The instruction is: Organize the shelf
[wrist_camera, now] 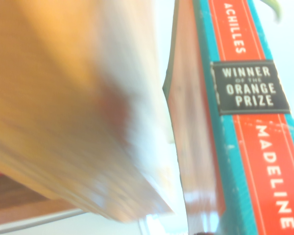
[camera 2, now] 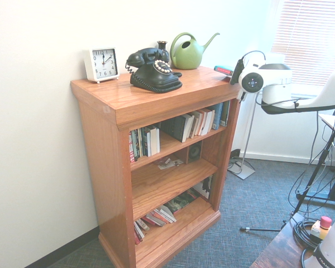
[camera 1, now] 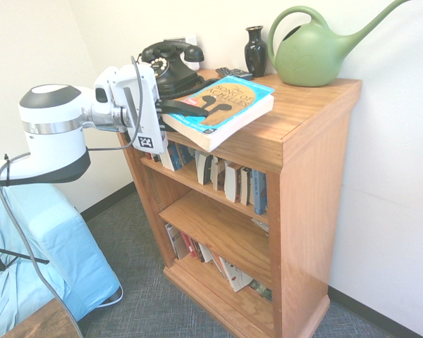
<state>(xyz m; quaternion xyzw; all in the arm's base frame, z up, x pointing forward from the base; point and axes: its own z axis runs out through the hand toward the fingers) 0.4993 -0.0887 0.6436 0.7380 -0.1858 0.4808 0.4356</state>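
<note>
The tool (camera 1: 185, 110) pinches the thick paperback (camera 1: 241, 96), probably bendy and slick-covered, best gripped squarely across its spine (wrist_camera: 245, 90).

Thick rectangular paperback book (camera 1: 229, 105): bright blue cover with tan circle and dark motif; spine red, edged teal. Long-spouted rounded plastic watering can (camera 1: 314, 55): uniform muted green.

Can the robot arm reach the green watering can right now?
Probably not yet: its gripper seems busy holding the blue book, which sits between it and the watering can.
</note>
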